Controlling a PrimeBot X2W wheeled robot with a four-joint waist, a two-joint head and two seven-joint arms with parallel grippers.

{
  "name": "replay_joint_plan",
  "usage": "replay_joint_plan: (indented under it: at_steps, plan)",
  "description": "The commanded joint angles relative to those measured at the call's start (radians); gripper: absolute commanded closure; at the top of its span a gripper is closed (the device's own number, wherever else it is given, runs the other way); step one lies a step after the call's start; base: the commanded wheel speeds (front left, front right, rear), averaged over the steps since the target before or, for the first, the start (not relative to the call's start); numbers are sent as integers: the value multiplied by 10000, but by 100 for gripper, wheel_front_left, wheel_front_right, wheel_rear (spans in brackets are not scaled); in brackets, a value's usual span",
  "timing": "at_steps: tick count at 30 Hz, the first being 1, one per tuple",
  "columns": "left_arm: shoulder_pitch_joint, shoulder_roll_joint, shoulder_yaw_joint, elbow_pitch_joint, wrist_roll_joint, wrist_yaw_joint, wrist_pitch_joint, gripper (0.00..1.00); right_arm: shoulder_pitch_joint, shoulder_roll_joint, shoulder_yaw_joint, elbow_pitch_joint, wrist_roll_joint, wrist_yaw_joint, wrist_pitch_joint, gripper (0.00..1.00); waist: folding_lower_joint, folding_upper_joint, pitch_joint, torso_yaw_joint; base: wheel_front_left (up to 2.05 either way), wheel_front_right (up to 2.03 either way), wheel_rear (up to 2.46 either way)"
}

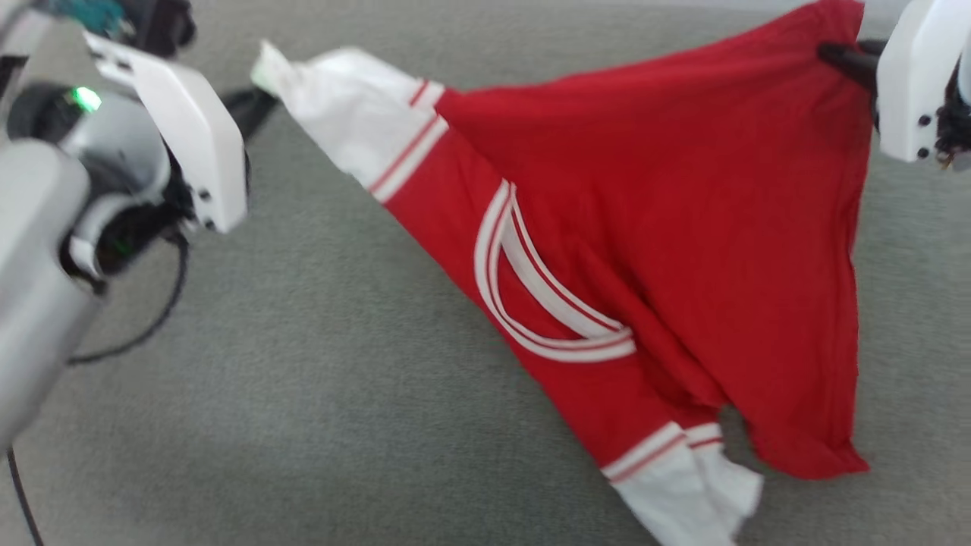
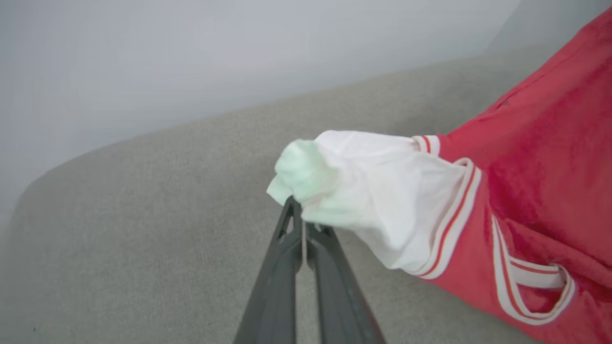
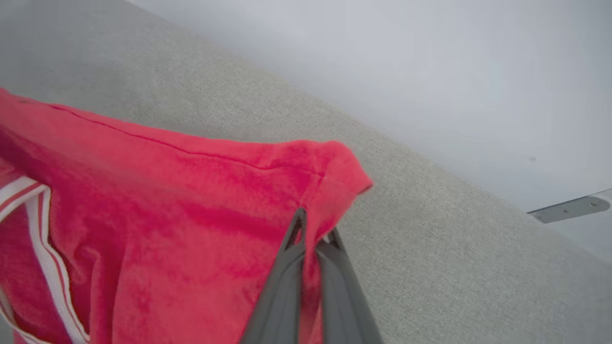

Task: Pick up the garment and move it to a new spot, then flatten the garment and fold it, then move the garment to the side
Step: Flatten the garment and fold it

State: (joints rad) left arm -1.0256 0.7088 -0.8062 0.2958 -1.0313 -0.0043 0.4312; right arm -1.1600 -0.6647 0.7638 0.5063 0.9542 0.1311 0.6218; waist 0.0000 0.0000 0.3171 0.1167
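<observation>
The garment (image 1: 683, 189), a red jersey with white sleeves and a striped V-neck, hangs stretched between my two grippers above the grey surface. My left gripper (image 1: 254, 102) is shut on the end of one white sleeve (image 2: 334, 191), its dark fingers (image 2: 299, 248) pressed together on the cloth. Up at the right, my right gripper (image 1: 834, 57) is shut on a red corner of the garment (image 3: 330, 191). The V-neck (image 1: 546, 303) faces me. The other white sleeve (image 1: 690, 493) droops at the bottom, near or on the surface.
A grey fabric surface (image 1: 303, 379) lies under everything. A pale wall (image 2: 191, 57) rises behind it. A black cable (image 1: 152, 318) loops beside my left arm. A grey metal bracket (image 3: 569, 208) sits on the wall at the right.
</observation>
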Motion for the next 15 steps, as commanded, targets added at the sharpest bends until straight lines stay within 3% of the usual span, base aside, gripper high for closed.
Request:
replay_joint_plan:
  at_steps: [1,15]
  plan:
    - [-244,77,84,88,116,-23,78,100,-104,-21,-102,-74,-13,-7,-88,100,0,0,-248,-319,0,0,0]
    - [-2656,-70,429,1530,569,-68,470,100,-583,124,-1462,-495,-613,-7,-155,100,0,0,-835,-1197,0,0,0]
